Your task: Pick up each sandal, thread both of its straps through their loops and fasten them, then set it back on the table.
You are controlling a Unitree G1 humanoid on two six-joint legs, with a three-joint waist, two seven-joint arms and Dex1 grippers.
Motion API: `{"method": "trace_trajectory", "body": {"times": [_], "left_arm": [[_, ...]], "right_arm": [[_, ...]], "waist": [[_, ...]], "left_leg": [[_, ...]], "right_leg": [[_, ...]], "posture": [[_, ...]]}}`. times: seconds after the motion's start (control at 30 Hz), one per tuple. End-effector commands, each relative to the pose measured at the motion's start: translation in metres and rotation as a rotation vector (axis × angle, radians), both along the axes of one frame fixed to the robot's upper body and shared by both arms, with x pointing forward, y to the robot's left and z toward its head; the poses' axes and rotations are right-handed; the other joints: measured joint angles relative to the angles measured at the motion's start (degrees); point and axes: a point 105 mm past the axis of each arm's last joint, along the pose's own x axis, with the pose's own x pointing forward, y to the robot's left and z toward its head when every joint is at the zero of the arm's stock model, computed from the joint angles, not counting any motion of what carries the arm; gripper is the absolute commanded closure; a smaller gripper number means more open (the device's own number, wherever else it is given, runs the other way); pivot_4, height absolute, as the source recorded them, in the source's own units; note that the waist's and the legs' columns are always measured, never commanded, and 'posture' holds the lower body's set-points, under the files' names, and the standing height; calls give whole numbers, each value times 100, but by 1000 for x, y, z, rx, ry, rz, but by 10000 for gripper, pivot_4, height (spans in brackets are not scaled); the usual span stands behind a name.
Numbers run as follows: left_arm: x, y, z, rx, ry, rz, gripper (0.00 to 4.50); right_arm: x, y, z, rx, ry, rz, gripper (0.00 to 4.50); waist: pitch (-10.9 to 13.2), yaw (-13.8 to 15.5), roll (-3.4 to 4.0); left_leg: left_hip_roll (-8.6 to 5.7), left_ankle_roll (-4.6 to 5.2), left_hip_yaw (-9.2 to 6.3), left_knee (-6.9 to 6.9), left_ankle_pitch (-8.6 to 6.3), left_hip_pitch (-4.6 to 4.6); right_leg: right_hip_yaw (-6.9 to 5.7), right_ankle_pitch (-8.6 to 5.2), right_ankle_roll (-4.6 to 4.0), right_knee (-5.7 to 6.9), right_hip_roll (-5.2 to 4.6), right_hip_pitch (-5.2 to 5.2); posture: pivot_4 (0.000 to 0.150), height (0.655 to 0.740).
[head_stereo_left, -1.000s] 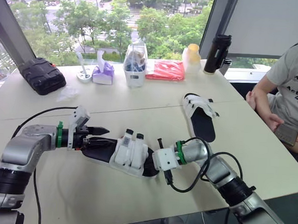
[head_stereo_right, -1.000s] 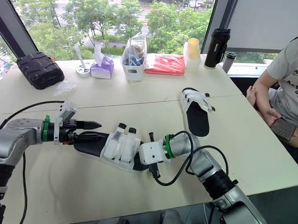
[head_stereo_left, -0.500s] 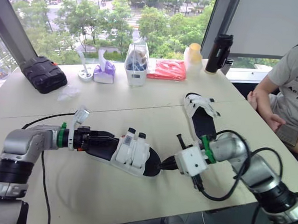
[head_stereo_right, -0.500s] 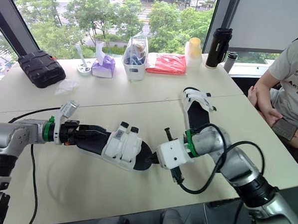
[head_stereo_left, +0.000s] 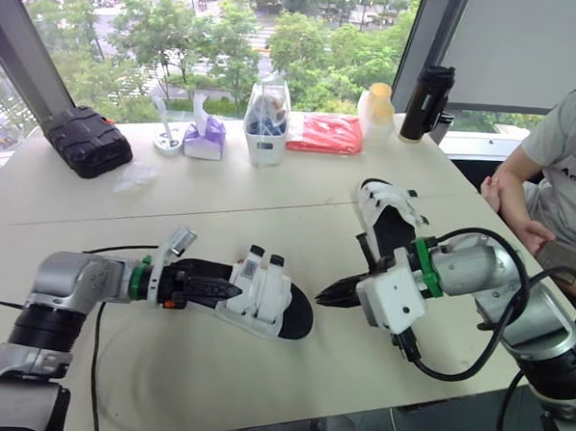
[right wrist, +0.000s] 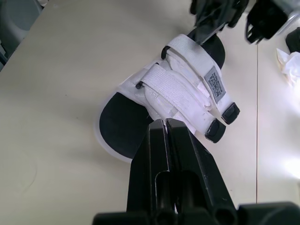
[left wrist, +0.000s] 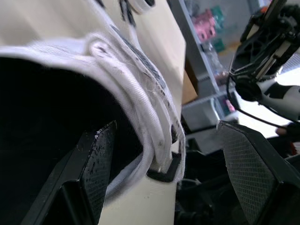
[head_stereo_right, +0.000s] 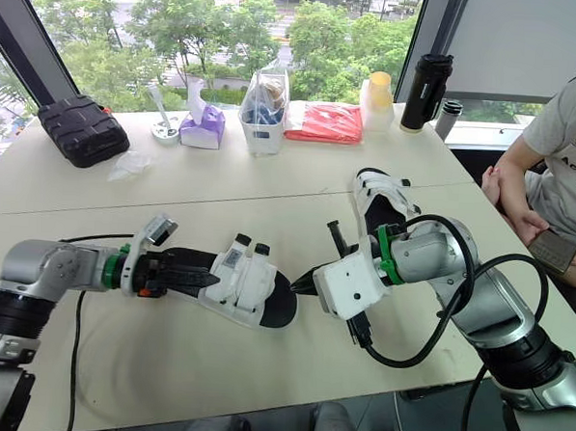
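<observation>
The left end effector (head_stereo_left: 216,289) lies low along the worktop (head_stereo_left: 211,385), its two black fingers (left wrist: 96,159) spread apart and pushed into the heel end of a black-soled sandal with two white fabric straps (head_stereo_left: 264,296). In the left wrist view the edge of the nearer strap sits between the fingers, which are not pressed on it. This sandal rests flat on the worktop near the front middle, both straps folded over its upper, toe pointing towards the right arm.

The right end effector (head_stereo_left: 324,295) has its fingers pressed together into one point. It hangs just beside the sandal's toe, a small gap between them.

A second black-and-white sandal (head_stereo_left: 389,216) lies flat farther back on the worktop, partly behind the right arm.

Along the far edge by the window stand:
- a black zipped case (head_stereo_left: 87,140)
- a purple tissue pack (head_stereo_left: 203,139)
- a clear plastic container (head_stereo_left: 267,118)
- a flat red packet (head_stereo_left: 321,133)
- a pale bottle with a yellow cap (head_stereo_left: 376,104)
- a tall black flask (head_stereo_left: 422,90)

A person in a grey shirt (head_stereo_left: 567,153) sits at the worktop's right end.
</observation>
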Motion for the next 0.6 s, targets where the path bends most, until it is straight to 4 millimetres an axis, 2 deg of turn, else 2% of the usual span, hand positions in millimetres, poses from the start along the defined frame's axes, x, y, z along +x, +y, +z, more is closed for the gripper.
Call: {"method": "trace_trajectory", "body": {"times": [0.03,0.2,0.27,0.33,0.43,0.5,0.6], "left_arm": [[7,-22,5,-16,-32,-36,9678],[9,-38,7,-43,-29,-62,9678],[11,-45,4,-38,-11,-55,14627],[12,-47,4,-39,0,-50,22491],[12,-47,4,-34,8,-42,38253],[14,-47,6,-42,15,-26,44384],[15,-48,16,-85,19,-3,44384]], "right_arm": [[-1,0,7,15,-37,-4,45000],[-1,0,7,25,-30,-17,45000],[-1,0,7,31,-26,-25,45000],[0,1,7,34,-24,-29,45000],[0,1,6,39,-21,-31,45000],[1,2,5,41,-19,-33,45000],[2,3,3,46,-14,-34,45000]], "waist": [[1,-5,-1],[2,-42,-1],[2,-20,0],[2,-3,-1],[2,-12,-1],[2,-11,-1],[2,-11,-1]], "left_leg": [[-1,0,-1,4,0,-2],[-1,2,3,3,-1,-3],[0,2,2,3,-1,-3],[-3,1,0,7,0,-12],[-7,1,0,11,0,-19],[-8,1,-1,11,0,-20],[-7,0,-1,11,0,-20]], "right_leg": [[0,1,1,0,0,0],[2,4,6,1,1,-7],[2,4,6,1,1,-9],[1,5,7,-1,-2,-8],[3,7,11,-3,-5,-11],[3,7,11,-3,-5,-12],[3,8,11,-3,-6,-12]], "posture": [[1500,7400],[1500,7400],[1500,7400],[1500,7400],[1500,7400],[1500,7400],[1500,7400]]}}
